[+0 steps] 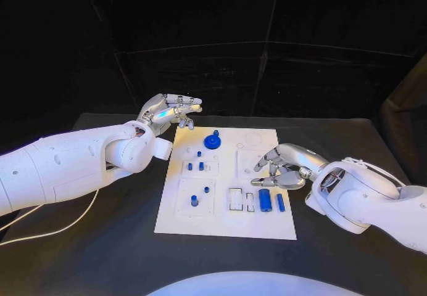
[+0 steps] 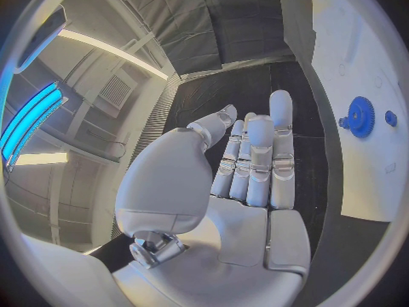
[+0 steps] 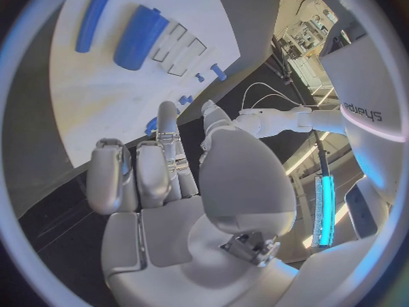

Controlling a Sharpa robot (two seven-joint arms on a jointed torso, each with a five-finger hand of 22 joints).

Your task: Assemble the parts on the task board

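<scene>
Head view, left to right. Left hand (image 1: pixel 169 111) hangs past the far left corner of the white board (image 1: pixel 227 225), holding nothing, its fingers loosely bent and apart. On the board stand a blue gear (image 1: pixel 213 141) near the far edge, short blue pegs (image 1: pixel 201 166) in the left blocks, and a thick blue cylinder (image 1: pixel 265 200) beside a thin blue rod (image 1: pixel 280 202). Right hand (image 1: pixel 283 166) hovers over the board's right edge, empty, fingers partly curled and apart.
</scene>
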